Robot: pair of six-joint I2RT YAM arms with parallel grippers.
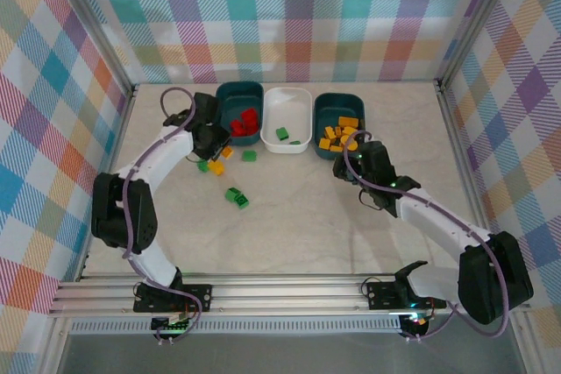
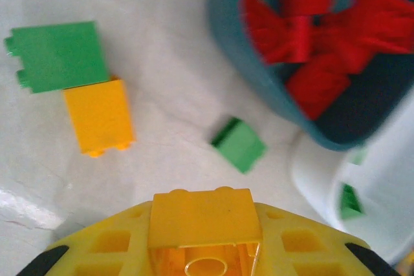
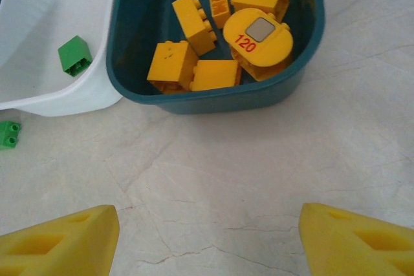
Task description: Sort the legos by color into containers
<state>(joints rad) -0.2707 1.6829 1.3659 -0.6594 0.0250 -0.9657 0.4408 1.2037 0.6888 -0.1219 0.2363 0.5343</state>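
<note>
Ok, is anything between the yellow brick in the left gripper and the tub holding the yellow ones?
Yes. The white tub sits between the left gripper, shut on the brick, and the right teal tub. The open right gripper hangs just off that tub's near edge.

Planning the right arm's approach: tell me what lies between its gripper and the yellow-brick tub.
Only bare table, seen in the right wrist view, between the right gripper and the tub.

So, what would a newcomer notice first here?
Three tubs stand in a row at the far side: the left teal tub holds red bricks, the white tub green bricks, the right teal tub yellow bricks. The left arm grips a yellow brick in its jaws, above loose bricks.
</note>
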